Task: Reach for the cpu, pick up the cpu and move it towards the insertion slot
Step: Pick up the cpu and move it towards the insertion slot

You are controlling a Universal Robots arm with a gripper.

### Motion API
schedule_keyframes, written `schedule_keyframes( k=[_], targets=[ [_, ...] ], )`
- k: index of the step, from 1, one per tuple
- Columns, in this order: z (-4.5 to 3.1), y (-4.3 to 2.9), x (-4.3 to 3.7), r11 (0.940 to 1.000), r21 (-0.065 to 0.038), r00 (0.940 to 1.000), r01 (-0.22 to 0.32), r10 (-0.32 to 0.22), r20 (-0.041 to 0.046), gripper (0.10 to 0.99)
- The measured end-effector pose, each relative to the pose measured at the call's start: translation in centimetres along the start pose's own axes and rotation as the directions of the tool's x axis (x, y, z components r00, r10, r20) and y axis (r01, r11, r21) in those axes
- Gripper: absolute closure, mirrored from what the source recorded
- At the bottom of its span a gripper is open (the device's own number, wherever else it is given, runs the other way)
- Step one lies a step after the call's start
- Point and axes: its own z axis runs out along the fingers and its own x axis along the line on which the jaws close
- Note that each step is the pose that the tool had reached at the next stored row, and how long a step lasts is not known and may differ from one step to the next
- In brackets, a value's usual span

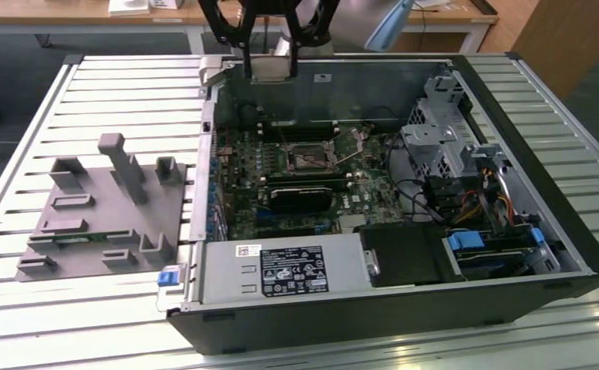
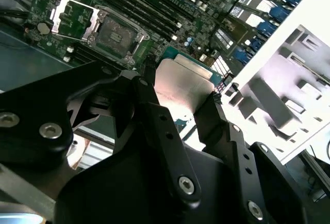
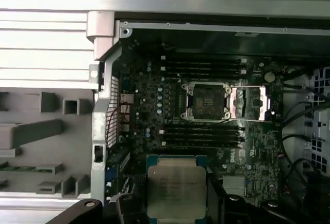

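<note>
Slatted metal worktop carries an opened computer case with its circuit board exposed. Held in the gripper, the cpu hangs above the board, silvery top showing in the first wrist view; the jaws are closed against its two opposite edges. In the exterior view the gripper sits high over the case's far edge. The insertion slot lies uncovered on the board, well apart from the chip, its hinged frame folded open beside it. Grey fixture block rests on the worktop beside the case. Judgement: pickup is complete and the carry is in hand. Bringing the chip over the slot calls for keeping it level and squared to the frame.
</note>
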Motion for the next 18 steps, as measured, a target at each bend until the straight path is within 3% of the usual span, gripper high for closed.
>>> schedule_keyframes(
  k=[5, 10, 14, 18],
  targets=[
    [0.69, 0.39, -1.99, 1.0000, 0.000, 1.0000, 0.000, 0.000, 0.0001, 0.541],
    [1.27, 1.25, -3.64, 1.0000, 0.000, 1.0000, 0.000, 0.000, 0.0001, 0.541],
    [1.41, 2.14, -4.47, 1.0000, 0.000, 1.0000, 0.000, 0.000, 0.0001, 0.541],
    [1.53, 2.68, -4.75, 1.0000, -0.005, 1.0000, 0.000, 0.000, 0.0002, 0.541]
  ],
)
